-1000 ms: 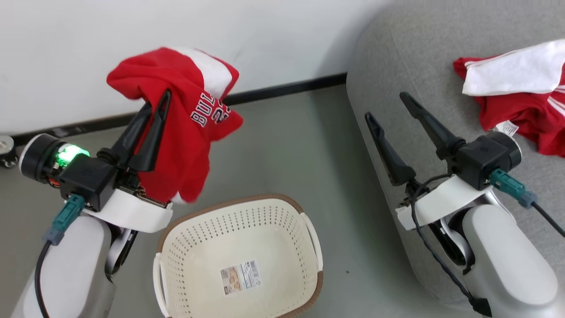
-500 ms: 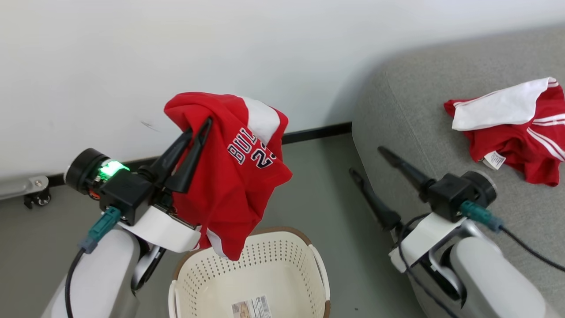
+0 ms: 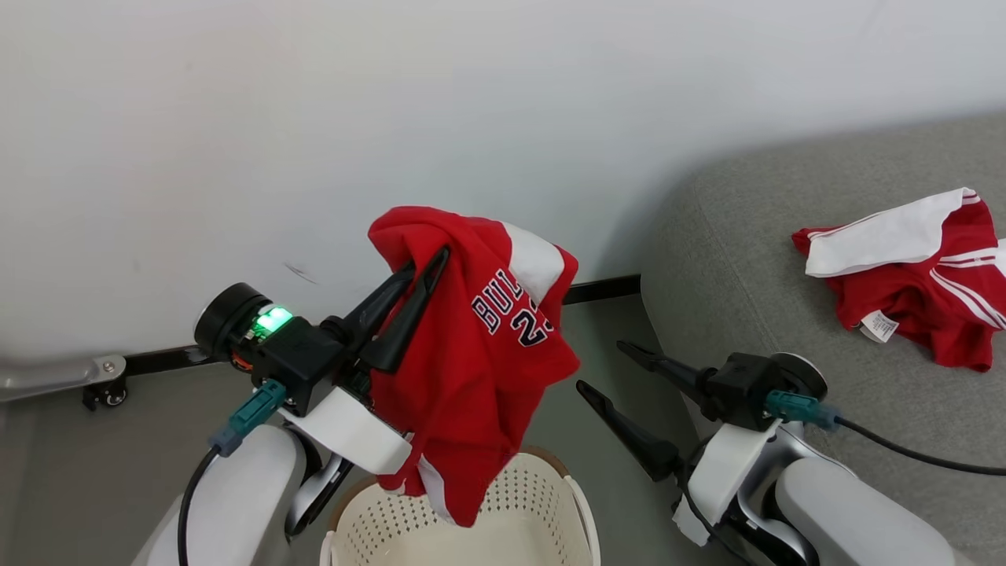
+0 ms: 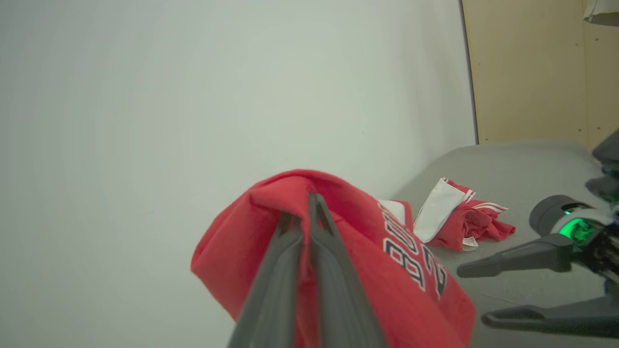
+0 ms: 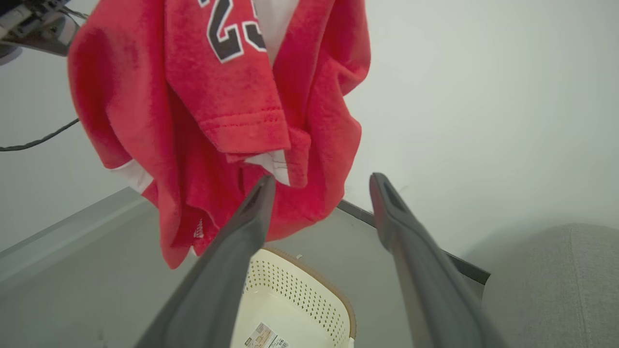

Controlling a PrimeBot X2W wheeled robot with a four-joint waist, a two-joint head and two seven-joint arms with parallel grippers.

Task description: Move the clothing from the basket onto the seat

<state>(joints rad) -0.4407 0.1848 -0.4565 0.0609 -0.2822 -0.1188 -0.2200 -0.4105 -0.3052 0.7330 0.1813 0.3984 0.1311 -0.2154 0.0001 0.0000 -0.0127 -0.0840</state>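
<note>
— Basket [image 3: 525,503] position?
— It is seen lowest, cream and perforated, beneath a red jersey [image 3: 471,377] with black-and-white lettering, which is clamped in the left pincer [image 3: 428,259].
— And the right pincer [image 3: 600,365]?
— Spread apart, nothing gripped. Farther off, a red-and-white striped garment [image 3: 904,275] is laid crumpled on the grey seat [image 3: 747,275].

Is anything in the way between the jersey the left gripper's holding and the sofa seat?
Only the open right gripper, which sits between the lettered jersey and the near edge of the seat. The seat has bare room beside the other garment.
</note>
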